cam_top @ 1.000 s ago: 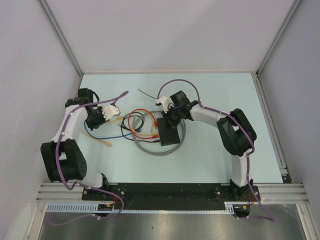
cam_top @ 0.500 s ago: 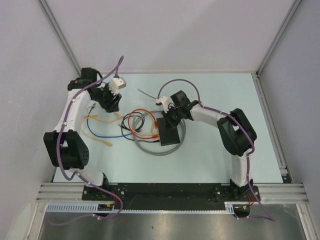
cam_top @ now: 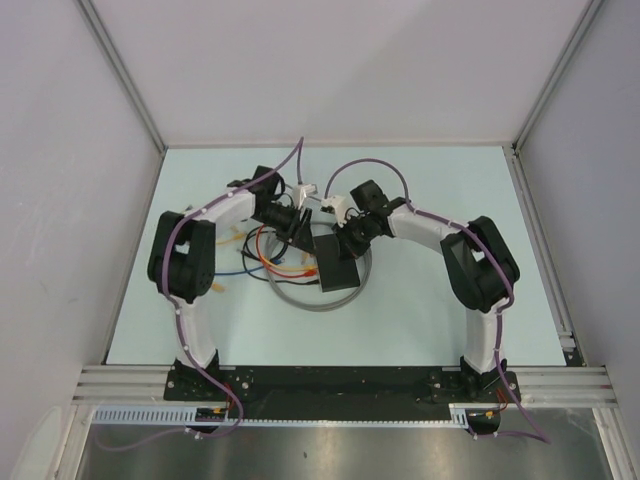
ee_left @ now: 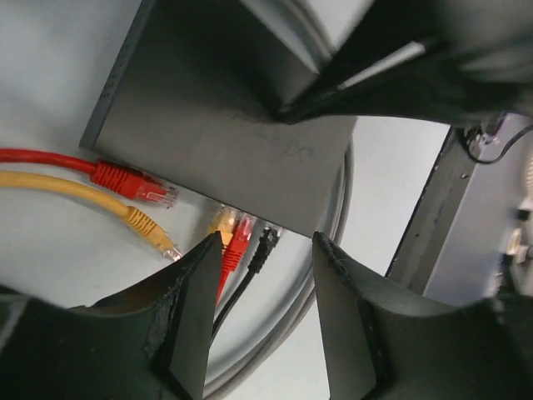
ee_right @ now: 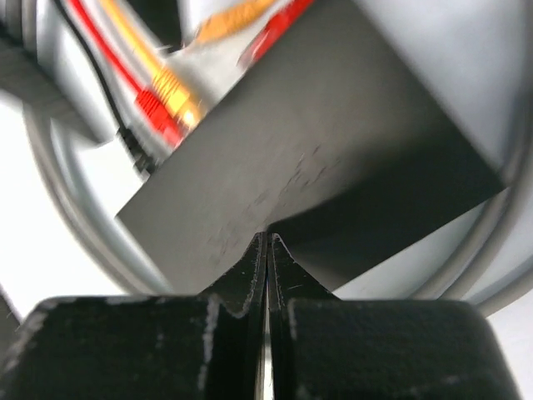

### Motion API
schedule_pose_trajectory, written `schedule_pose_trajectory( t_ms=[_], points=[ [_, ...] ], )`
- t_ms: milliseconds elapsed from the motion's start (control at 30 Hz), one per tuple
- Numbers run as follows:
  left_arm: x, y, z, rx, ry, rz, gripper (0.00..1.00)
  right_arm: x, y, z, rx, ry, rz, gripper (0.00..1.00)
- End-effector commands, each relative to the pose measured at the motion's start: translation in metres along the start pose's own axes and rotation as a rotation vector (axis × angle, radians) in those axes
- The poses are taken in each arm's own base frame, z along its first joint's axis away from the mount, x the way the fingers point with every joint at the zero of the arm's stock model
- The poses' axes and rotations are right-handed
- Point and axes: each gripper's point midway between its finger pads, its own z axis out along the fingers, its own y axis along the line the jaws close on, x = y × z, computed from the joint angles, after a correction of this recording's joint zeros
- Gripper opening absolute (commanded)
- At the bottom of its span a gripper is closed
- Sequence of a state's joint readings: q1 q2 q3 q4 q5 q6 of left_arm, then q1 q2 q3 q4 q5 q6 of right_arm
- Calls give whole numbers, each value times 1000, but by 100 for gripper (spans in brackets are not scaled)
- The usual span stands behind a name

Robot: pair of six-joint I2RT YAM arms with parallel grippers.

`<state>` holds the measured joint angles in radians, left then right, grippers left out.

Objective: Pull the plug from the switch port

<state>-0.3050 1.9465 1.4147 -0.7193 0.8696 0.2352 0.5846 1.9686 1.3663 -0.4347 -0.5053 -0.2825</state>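
- Switch (cam_top: 337,264) lies flat mid-table, inside a grey cable coil (cam_top: 300,300), between the two arms.
- Right gripper (ee_right: 266,237): fingers pressed together with nothing between them, tips down on the switch's plain top. I read it as pinning the box.
- Left gripper (ee_left: 266,242): fingers wide apart, holding nothing, low at the port edge.
- Three plugs look seated along that edge: yellow plug (ee_left: 221,223), red plug (ee_left: 240,243), black plug (ee_left: 265,240). The black one sits most nearly in the gap.
- A loose red plug (ee_left: 133,183) and a loose yellow plug (ee_left: 151,231) lie just beside the box, free of it.
- Step, as I judge it: lining up for the grasp; no plug gripped yet.
- Next move calls for centring on one plug without catching its neighbour, closing on the plug body, then drawing straight out along the cable line while the right arm keeps the box down.
- I cannot tell whether a latch tab needs pressing.
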Motion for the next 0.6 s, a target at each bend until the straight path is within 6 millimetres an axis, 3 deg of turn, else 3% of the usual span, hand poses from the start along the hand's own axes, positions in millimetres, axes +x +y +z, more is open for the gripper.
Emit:
schedule_pose_trajectory(
  t_ms=[0, 300, 567],
  points=[
    [-16, 0, 13, 75, -69, -87, 52, 15, 22, -20, -84, 45, 47, 0],
    [-10, 26, 28, 54, -12, -100, 52, 36, 19, -10, -56, 91, 48, 0],
    [16, 34, 33, 39, 61, -112, 45, 62, 12, -2, -36, 141, 65, 0]
  ],
)
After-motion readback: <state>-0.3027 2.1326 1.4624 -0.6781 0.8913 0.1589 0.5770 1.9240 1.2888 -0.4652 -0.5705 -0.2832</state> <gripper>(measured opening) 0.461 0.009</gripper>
